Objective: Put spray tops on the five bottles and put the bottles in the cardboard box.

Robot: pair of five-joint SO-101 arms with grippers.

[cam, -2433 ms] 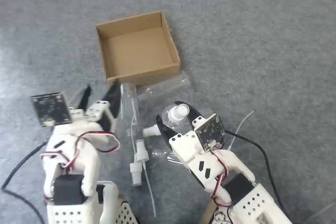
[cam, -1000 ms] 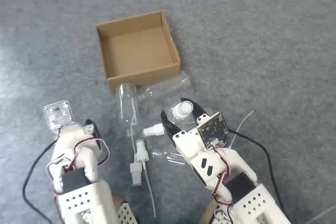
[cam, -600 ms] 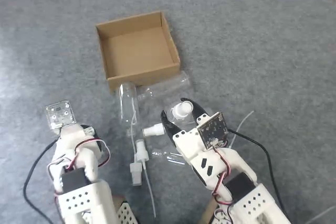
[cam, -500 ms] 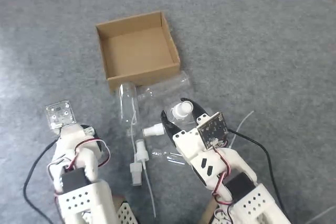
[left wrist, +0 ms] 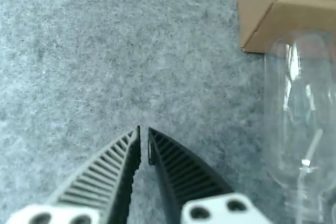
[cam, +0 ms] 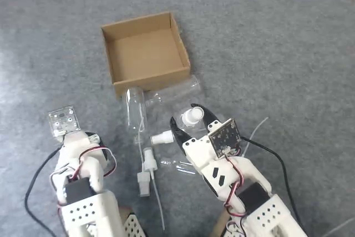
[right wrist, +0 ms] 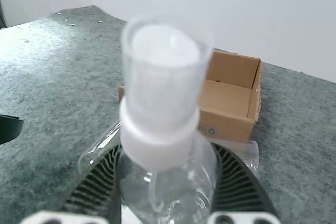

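Here, in the high view, the right gripper (cam: 187, 116) sits just below the middle of the frame, clamped around a clear plastic bottle with a white spray top (cam: 192, 116). The right wrist view shows the same bottle (right wrist: 160, 129) upright between the two ribbed jaws, a clear cap over the white collar.

An open brown cardboard box (cam: 180, 73) lies in the upper left-centre of the high view on the grey carpet-like table cover (cam: 277, 54). Its inside is bare cardboard. Just below its near wall, two other clear plastic bottles (cam: 135, 109) lie on their sides, one along the box front, one pointing down the frame. Loose white spray tops (cam: 162, 137) with thin tubes lie between the two arms, near the held bottle.

The left arm (cam: 77, 165) is folded in the lower left of the high view, well apart from the box. In the left wrist view the left gripper (left wrist: 143, 134) has its jaws pressed almost together with nothing between them, over bare carpet. A lying bottle (left wrist: 302, 103) and a box corner (left wrist: 278, 3) are off to one side.
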